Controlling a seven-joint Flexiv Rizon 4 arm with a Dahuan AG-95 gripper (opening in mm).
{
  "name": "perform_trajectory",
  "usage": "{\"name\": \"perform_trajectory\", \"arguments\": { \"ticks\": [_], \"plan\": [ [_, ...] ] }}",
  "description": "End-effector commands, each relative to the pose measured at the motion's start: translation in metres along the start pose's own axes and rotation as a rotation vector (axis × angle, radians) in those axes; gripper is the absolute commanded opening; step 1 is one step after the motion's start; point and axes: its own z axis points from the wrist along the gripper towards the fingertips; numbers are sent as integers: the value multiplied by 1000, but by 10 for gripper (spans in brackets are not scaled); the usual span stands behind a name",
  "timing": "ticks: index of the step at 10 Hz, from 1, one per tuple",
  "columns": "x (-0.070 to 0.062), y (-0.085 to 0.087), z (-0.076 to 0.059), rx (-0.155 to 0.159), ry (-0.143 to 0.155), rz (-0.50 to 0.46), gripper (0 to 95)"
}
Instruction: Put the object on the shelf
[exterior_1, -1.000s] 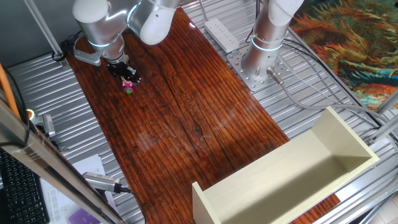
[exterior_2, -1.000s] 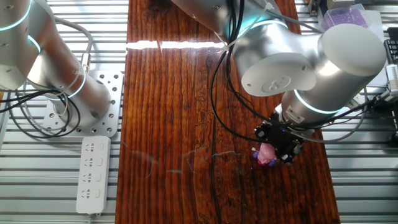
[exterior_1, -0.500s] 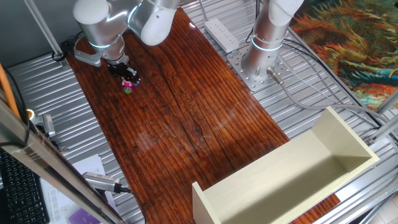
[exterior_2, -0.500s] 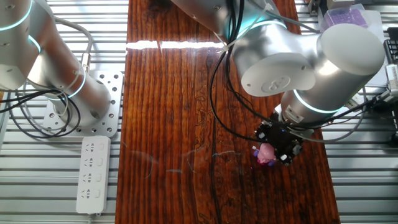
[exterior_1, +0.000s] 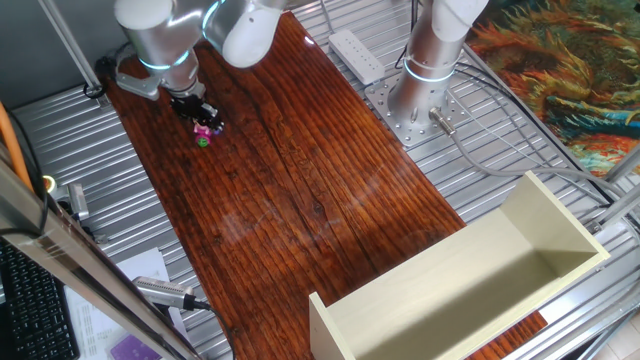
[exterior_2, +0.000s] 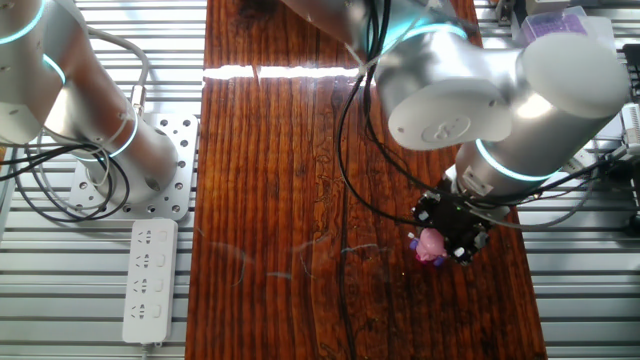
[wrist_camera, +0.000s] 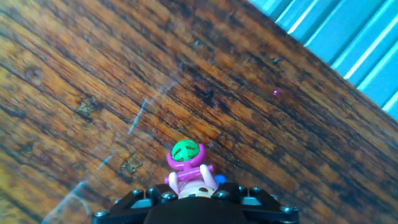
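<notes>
The object is a tiny pink toy figure (exterior_1: 204, 132) with a purple and green end; it also shows in the other fixed view (exterior_2: 432, 246) and in the hand view (wrist_camera: 186, 163). My gripper (exterior_1: 198, 116) is shut on the toy at the far left end of the wooden table and holds it just above the surface. It shows in the other fixed view (exterior_2: 448, 232) under the big silver wrist. The shelf (exterior_1: 470, 275) is a cream open box at the near right, far from the gripper.
A second silver arm's base (exterior_1: 420, 85) stands on a metal plate at the back right. A white power strip (exterior_1: 357, 55) lies beside it. Cables run over the slatted metal surround. The wooden table (exterior_1: 300, 200) stretches between gripper and shelf.
The gripper with the toy has risen slightly; the toy stays held.
</notes>
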Motion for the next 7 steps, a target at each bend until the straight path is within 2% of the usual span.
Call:
{"name": "perform_trajectory", "arguments": {
  "ticks": [1, 3, 5, 6, 7],
  "plan": [
    [0, 8, -31, -10, -8, 149, 0],
    [-8, 26, -58, -17, -12, 258, 0],
    [-15, 41, -74, -19, -12, 306, 0],
    [-18, 47, -81, -32, -20, 335, 0],
    [-22, 54, -92, -72, -40, 379, 0]
  ]
}}
